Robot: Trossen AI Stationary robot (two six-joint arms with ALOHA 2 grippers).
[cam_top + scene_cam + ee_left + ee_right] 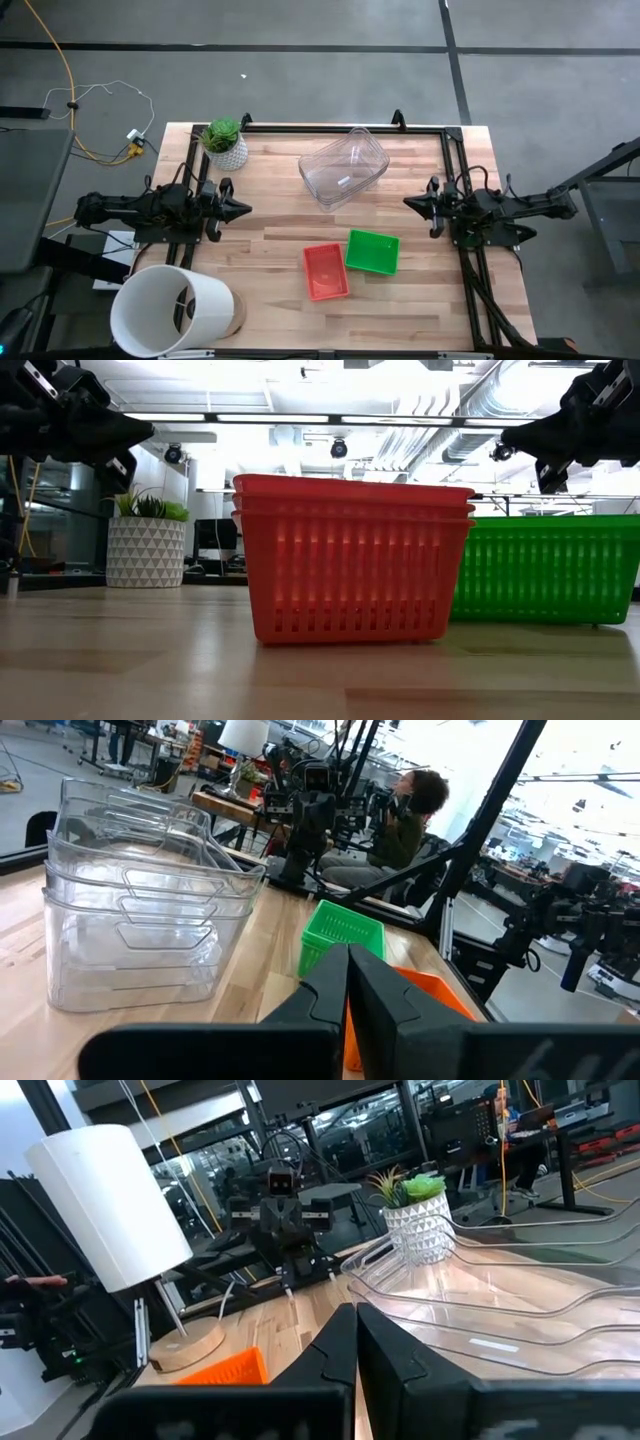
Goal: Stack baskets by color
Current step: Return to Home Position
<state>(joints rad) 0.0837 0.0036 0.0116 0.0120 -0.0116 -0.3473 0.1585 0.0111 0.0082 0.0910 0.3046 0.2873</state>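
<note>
A stack of red baskets (pixel 326 271) rests on its base in the near middle of the table; in the low view the red stack (pixel 350 555) shows nested rims. Beside it on the right stands a green basket (pixel 373 252), also green (pixel 545 567) behind the red. My left gripper (pixel 246 209) is shut, raised at the table's left side, pointing level toward the middle. At the right side my right gripper (pixel 408 202) is shut, level and raised. Neither touches a basket.
Stacked clear plastic bins (pixel 343 166) stand at the far middle. A potted plant (pixel 225 141) is at the far left, a big white cylinder (pixel 170 311) at the near left corner. A seated person (pixel 405 815) shows beyond the table.
</note>
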